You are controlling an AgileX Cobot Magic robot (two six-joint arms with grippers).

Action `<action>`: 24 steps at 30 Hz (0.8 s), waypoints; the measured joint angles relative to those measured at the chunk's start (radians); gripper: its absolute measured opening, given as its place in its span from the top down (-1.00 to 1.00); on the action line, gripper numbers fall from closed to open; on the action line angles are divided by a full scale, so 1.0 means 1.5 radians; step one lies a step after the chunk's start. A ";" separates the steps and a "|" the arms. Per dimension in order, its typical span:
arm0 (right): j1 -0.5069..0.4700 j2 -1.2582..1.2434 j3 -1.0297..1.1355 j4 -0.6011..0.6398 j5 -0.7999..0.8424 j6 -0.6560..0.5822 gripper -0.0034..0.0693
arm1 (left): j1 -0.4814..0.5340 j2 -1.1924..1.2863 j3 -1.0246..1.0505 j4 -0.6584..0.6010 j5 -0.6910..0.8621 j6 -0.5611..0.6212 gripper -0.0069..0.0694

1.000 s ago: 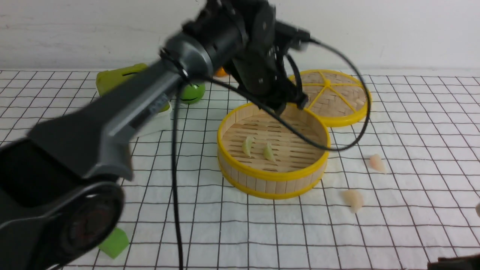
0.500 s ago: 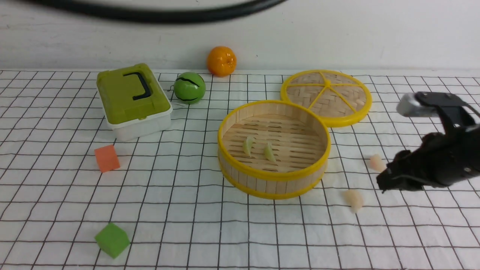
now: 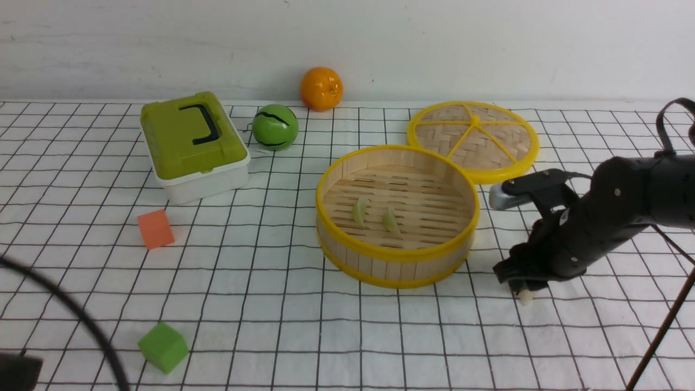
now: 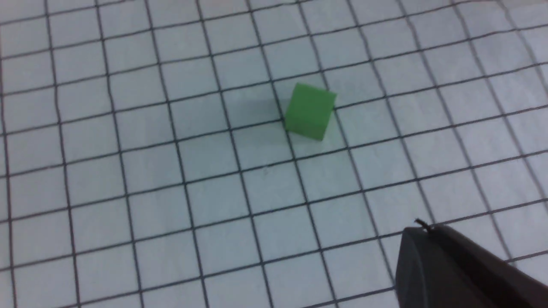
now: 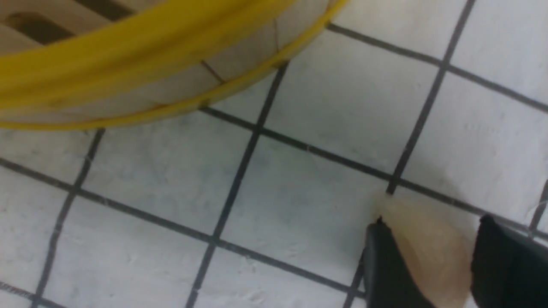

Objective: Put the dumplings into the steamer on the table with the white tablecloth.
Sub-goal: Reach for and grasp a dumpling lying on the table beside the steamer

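Your pinkish dumpling lies on the white tablecloth just beside the steamer, between the jaws of the right gripper; whether they pinch it you cannot tell. Two green dumplings sit inside the steamer. The left gripper has its jaws pressed together.

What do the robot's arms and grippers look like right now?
The right arm is matte black with rounded segments, a silver-grey block near the wrist and a black cable loop behind. The right gripper has black tapered fingers. The left gripper looks dark grey, smooth.
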 joint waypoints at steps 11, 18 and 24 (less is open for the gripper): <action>0.002 -0.041 -0.019 -0.020 0.064 0.023 0.41 | 0.000 -0.125 0.158 0.085 -0.058 -0.006 0.85; 0.054 -0.096 -0.136 0.123 0.076 -0.052 0.42 | 0.000 -0.137 0.192 0.090 -0.182 -0.006 0.85; 0.108 0.000 -0.202 0.202 0.018 -0.148 0.42 | 0.000 -0.137 0.199 0.091 -0.199 -0.006 0.85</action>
